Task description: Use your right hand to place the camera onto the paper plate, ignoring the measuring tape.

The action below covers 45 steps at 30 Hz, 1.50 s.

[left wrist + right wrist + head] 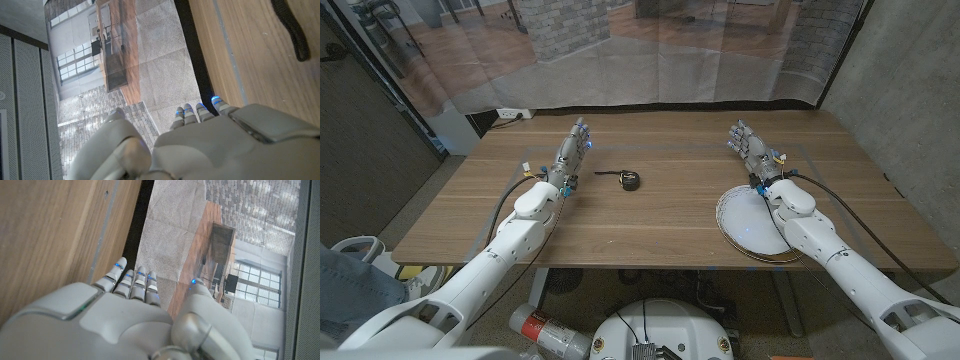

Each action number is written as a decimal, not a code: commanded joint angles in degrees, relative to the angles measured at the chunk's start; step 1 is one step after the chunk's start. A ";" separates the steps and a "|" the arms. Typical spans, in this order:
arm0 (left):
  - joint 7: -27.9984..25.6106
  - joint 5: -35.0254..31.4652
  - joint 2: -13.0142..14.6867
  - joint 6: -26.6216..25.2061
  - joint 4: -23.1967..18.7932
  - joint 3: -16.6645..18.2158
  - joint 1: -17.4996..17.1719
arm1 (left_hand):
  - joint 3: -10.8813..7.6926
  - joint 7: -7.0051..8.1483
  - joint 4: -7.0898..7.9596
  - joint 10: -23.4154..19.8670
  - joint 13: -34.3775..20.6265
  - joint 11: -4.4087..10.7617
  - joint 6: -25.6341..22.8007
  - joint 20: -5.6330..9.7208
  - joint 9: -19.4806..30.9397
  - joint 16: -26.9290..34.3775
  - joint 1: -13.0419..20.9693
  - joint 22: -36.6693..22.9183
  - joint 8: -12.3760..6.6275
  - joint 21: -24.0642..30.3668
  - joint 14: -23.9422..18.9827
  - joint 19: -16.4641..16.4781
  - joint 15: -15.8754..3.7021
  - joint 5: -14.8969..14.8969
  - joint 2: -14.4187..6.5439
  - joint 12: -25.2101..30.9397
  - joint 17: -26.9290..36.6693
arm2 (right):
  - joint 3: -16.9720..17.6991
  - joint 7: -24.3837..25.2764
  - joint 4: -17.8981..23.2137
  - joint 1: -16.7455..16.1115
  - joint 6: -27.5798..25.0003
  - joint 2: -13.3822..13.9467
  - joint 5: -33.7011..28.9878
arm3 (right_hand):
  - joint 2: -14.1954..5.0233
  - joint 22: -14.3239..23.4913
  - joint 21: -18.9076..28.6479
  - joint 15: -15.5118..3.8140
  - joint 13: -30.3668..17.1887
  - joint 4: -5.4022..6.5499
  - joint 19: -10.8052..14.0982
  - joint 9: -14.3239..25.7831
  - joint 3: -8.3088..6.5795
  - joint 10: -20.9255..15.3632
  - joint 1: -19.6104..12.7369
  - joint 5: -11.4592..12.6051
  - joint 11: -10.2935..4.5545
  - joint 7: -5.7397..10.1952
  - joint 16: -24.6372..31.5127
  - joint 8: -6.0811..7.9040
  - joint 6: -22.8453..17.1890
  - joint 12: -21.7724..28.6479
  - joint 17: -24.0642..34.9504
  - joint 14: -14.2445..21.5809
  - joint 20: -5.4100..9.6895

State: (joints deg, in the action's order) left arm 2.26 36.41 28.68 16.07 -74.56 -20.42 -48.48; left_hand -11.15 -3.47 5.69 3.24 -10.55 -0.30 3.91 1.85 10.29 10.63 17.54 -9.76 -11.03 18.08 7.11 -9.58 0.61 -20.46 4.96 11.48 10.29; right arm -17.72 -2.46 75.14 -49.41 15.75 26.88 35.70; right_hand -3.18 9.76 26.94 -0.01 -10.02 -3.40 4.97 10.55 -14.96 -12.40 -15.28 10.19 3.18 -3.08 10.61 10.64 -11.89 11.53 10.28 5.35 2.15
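A small dark object [630, 181] with a thin strap lying to its left sits on the wooden table [660, 215], near the middle; I cannot tell whether it is the camera or the measuring tape. In the left wrist view its dark strap [295, 30] lies on the wood. A white paper plate [745, 225] lies at the right, partly under my right forearm. My right hand [748, 145] reaches past the plate's far side, fingers straight and holding nothing. My left hand [575, 148] is stretched out to the left of the dark object, also holding nothing.
The table's far edge runs just beyond both sets of fingertips, with a printed backdrop curtain [650, 50] hanging behind it. A person's knee in blue cloth [350, 280] shows at the lower left, off the table. A concrete wall [910, 80] stands on the right.
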 commanded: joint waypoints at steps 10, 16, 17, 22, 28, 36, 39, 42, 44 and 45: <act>2.54 -3.31 -3.67 -2.09 -0.71 4.67 -1.72 | -0.22 0.07 -0.02 0.37 -0.11 0.16 0.16 3.09 0.29 0.32 0.67 -0.31 -0.38 -0.08 0.26 -0.35 0.02 -0.31 -0.33 0.30 0.16 | 12.16 -7.60 2.27 -2.80 -5.70 -9.61 -12.55 | -0.04 0.24 -0.17 0.02 -0.31 -0.15 0.57 0.20 -0.32 -0.39 -0.53 0.40 0.04 -0.01 0.32 0.38 -0.54 0.21 0.27 0.60 2.87; 3.02 -4.04 -3.91 -2.62 -0.83 4.95 -1.62 | -0.18 0.05 -0.03 0.34 -0.11 0.19 0.05 3.09 0.30 0.33 0.71 -0.32 -0.40 -0.21 0.20 -0.29 0.08 -0.30 -0.42 0.30 0.16 | 13.98 -8.82 3.07 -3.04 -6.01 -11.07 -14.55 | -0.03 0.24 -0.33 0.07 -0.31 -0.31 0.63 0.20 -0.36 -0.44 -0.67 0.40 0.15 -0.01 0.33 0.39 -0.54 0.23 0.23 0.71 2.86; 3.10 -4.11 -3.93 -2.69 -0.85 5.00 -1.60 | -0.17 0.09 -0.03 0.36 -0.11 0.16 0.07 3.05 0.30 0.33 0.71 -0.32 -0.39 -0.25 0.19 -0.34 0.12 -0.30 -0.44 0.28 0.16 | 14.21 -8.99 3.23 -3.07 -6.10 -11.20 -14.87 | -0.03 0.24 -0.36 0.06 -0.32 -0.32 0.63 0.20 -0.35 -0.41 -0.66 0.40 0.02 0.03 0.33 0.38 -0.52 0.22 0.23 0.70 2.86; 3.39 -4.34 -4.03 -3.04 -0.75 5.27 -1.44 | -0.14 0.03 -0.03 0.26 -0.11 0.10 0.05 2.88 0.30 0.34 0.75 -0.33 -0.38 -0.38 0.16 -0.36 0.19 -0.28 -0.52 0.31 0.16 | 15.17 -9.82 4.12 -3.25 -6.43 -11.47 -16.44 | -0.05 0.25 -0.52 0.10 -0.32 -0.39 0.62 0.20 -0.37 -0.27 -0.70 0.40 -0.02 0.05 0.33 0.38 -0.50 0.17 0.23 0.73 2.83; 3.61 -4.58 -4.20 -3.25 -0.47 5.50 -1.23 | -0.10 0.02 -0.03 0.27 -0.12 0.05 0.01 2.87 0.30 0.32 0.78 -0.34 -0.37 -0.50 0.18 -0.33 0.23 -0.27 -0.60 0.29 0.17 | 16.01 -10.22 4.91 -3.37 -6.80 -11.69 -18.05 | -0.09 0.26 -0.74 0.07 -0.33 -0.50 0.65 0.20 -0.39 -0.28 -0.75 0.40 0.01 0.18 0.31 0.34 -0.38 0.17 0.23 0.71 2.70; 3.65 -4.91 -4.15 -3.78 -0.41 5.66 -1.02 | -0.05 0.07 -0.03 0.32 -0.12 0.08 -0.02 2.76 0.31 0.31 0.81 -0.35 -0.36 -0.67 0.18 -0.34 0.23 -0.25 -0.70 0.25 0.17 | 16.42 -10.74 5.43 -3.31 -7.21 -11.24 -20.32 | -0.15 0.26 -0.97 0.25 -0.34 -0.57 0.65 0.21 -0.41 -0.18 -0.76 0.39 -0.36 0.36 0.33 0.33 -0.31 0.14 0.24 0.75 2.58; 3.56 -5.07 -4.00 -4.00 -0.69 5.72 -1.00 | -0.03 0.05 -0.03 0.34 -0.12 0.06 -0.08 2.72 0.31 0.29 0.83 -0.35 -0.37 -0.74 0.22 -0.31 0.25 -0.24 -0.75 0.24 0.18 | 16.73 -10.63 5.76 -3.30 -7.63 -11.33 -20.65 | -0.18 0.27 -1.08 0.25 -0.34 -0.59 0.61 0.21 -0.41 -0.14 -0.75 0.38 -0.30 0.39 0.33 0.31 -0.22 0.13 0.25 0.76 2.53; 3.51 -5.15 -3.91 -4.21 -0.85 5.76 -0.95 | 0.00 0.00 -0.04 0.35 -0.12 0.07 -0.11 2.66 0.31 0.28 0.85 -0.36 -0.37 -0.84 0.22 -0.35 0.28 -0.23 -0.80 0.23 0.18 | 16.88 -11.01 5.51 -3.14 -7.22 -11.27 -21.04 | -0.19 0.27 -1.17 0.17 -0.35 -0.64 0.62 0.21 -0.42 -0.11 -0.78 0.38 -0.17 0.37 0.32 0.31 -0.20 0.13 0.25 0.75 2.53; 3.47 -5.22 -3.84 -4.32 -0.93 5.77 -0.95 | 0.00 0.01 -0.04 0.36 -0.12 0.09 -0.13 2.61 0.31 0.29 0.86 -0.36 -0.38 -0.87 0.20 -0.37 0.25 -0.22 -0.82 0.22 0.18 | 17.01 -11.25 5.39 -3.07 -7.13 -11.25 -21.14 | -0.19 0.27 -1.23 0.21 -0.35 -0.67 0.62 0.21 -0.43 -0.10 -0.79 0.37 -0.20 0.47 0.31 0.29 -0.15 0.13 0.25 0.73 2.52; 3.46 -5.25 -3.79 -4.41 -0.99 5.77 -0.96 | 0.01 0.00 -0.04 0.34 -0.12 0.00 -0.15 2.59 0.31 0.28 0.86 -0.36 -0.38 -0.89 0.22 -0.37 0.28 -0.22 -0.83 0.23 0.18 | 17.04 -11.30 5.34 -3.04 -7.07 -11.18 -21.32 | -0.19 0.27 -1.25 0.18 -0.35 -0.68 0.61 0.21 -0.42 -0.08 -0.79 0.37 -0.17 0.46 0.30 0.29 -0.14 0.12 0.25 0.72 2.51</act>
State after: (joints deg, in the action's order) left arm 5.73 31.58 24.66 12.33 -75.19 -15.15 -49.79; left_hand -11.14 -3.47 5.68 3.23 -10.53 -0.29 3.90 1.85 10.26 10.62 18.06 -10.01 -11.03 17.35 7.11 -9.56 0.61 -20.46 4.43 11.48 10.26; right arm -1.58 -12.31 80.33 -52.65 9.07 15.62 18.23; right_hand -3.24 9.74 25.82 0.20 -10.27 -3.64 5.17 10.53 -15.19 -12.39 -15.33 10.16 3.17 -3.08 10.61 10.64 -11.87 11.53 10.27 5.54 1.94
